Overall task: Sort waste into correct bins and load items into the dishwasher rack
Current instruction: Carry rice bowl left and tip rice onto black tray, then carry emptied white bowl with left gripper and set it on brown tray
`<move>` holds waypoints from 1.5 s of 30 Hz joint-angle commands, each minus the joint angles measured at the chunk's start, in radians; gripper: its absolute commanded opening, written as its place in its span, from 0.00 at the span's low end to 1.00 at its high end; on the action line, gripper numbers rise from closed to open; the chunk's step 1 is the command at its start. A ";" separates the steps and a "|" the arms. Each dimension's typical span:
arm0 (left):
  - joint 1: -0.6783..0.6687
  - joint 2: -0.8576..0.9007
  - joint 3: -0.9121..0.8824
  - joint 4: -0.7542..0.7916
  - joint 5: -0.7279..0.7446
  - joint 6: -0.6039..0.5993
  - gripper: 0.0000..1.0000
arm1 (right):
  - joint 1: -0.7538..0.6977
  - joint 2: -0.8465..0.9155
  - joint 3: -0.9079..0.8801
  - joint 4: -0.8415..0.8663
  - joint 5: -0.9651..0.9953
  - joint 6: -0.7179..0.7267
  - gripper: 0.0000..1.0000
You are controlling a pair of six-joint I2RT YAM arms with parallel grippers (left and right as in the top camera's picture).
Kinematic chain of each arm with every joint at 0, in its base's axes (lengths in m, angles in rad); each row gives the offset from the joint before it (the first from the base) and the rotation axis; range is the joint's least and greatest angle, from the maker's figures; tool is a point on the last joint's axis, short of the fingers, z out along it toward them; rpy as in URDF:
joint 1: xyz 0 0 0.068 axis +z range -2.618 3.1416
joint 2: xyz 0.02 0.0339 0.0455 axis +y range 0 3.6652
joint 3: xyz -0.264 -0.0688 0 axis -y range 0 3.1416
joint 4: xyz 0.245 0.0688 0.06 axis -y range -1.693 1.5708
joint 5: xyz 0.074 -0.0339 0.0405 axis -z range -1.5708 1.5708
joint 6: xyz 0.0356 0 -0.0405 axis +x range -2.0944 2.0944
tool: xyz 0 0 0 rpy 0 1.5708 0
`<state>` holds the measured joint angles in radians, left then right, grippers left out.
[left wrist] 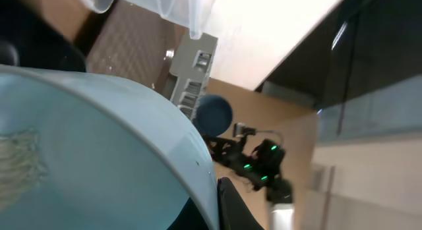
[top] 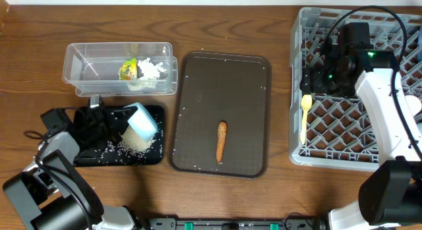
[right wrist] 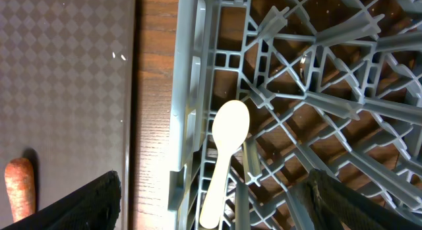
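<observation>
one: only the carrot stick (top: pixel 221 141) lies unsorted, alone on the brown serving tray (top: pixel 224 85). which arm should take it?
two: the right, i'd say. the right gripper (top: pixel 314 80) hangs over the left edge of the dishwasher rack (top: pixel 336 162), jaws spread wide with nothing between them. the pale yellow spoon (top: pixel 304 115) lies in the rack just below it
one: and which way is the carrot from there?
two: off to its left and back toward the robot, on the other side of the rack wall. its long axis runs away from the robot, barely tilted, so the fingers would have to straddle it from left to right
one: what about the left arm?
two: about as near, but busy. the left gripper (top: pixel 117 124) is clamped shut on a pale blue bowl (top: pixel 142 120), tipped over the black tray (top: pixel 155 154), with the heap of rice (top: pixel 135 143) right beside it
</observation>
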<state>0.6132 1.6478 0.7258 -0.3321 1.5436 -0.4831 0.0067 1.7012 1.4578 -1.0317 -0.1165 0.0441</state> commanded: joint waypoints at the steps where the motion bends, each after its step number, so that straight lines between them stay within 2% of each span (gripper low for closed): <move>1: 0.025 0.006 -0.003 0.003 0.029 -0.154 0.06 | 0.000 -0.013 0.014 -0.005 -0.007 0.003 0.88; 6: 0.037 0.006 -0.003 0.072 0.029 -0.134 0.06 | 0.000 -0.013 0.014 -0.005 -0.007 0.003 0.88; 12: 0.037 0.006 -0.003 0.187 0.008 0.019 0.06 | 0.000 -0.014 0.014 -0.005 -0.007 0.003 0.88; 15: 0.037 0.006 -0.003 0.170 -0.059 -0.055 0.06 | 0.000 -0.013 0.014 -0.005 -0.007 0.003 0.88; 17: 0.036 0.005 -0.003 0.215 0.031 -0.040 0.06 | 0.000 -0.014 0.014 -0.005 -0.007 0.003 0.88; 19: 0.034 -0.002 -0.003 0.219 0.017 0.017 0.06 | 0.000 -0.014 0.014 -0.005 -0.007 0.003 0.88; 21: 0.034 -0.002 -0.003 0.214 -0.041 -0.014 0.06 | 0.000 -0.013 0.014 -0.005 -0.008 0.003 0.88; 24: 0.021 -0.003 -0.002 0.252 0.030 -0.034 0.06 | 0.000 -0.013 0.014 -0.008 -0.007 0.003 0.88; 31: -0.056 -0.066 -0.001 0.307 0.026 -0.036 0.06 | 0.000 -0.014 0.014 -0.005 -0.007 0.003 0.88; 37: -0.191 -0.206 0.000 0.412 -0.114 -0.133 0.06 | 0.000 -0.013 0.014 -0.005 -0.007 0.003 0.88; 45: -0.481 -0.296 0.001 0.431 -0.484 -0.158 0.06 | 0.000 -0.013 0.014 0.000 -0.007 0.003 0.88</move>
<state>0.2169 1.3594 0.7212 0.0986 1.2495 -0.6266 0.0067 1.7012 1.4578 -1.0344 -0.1165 0.0441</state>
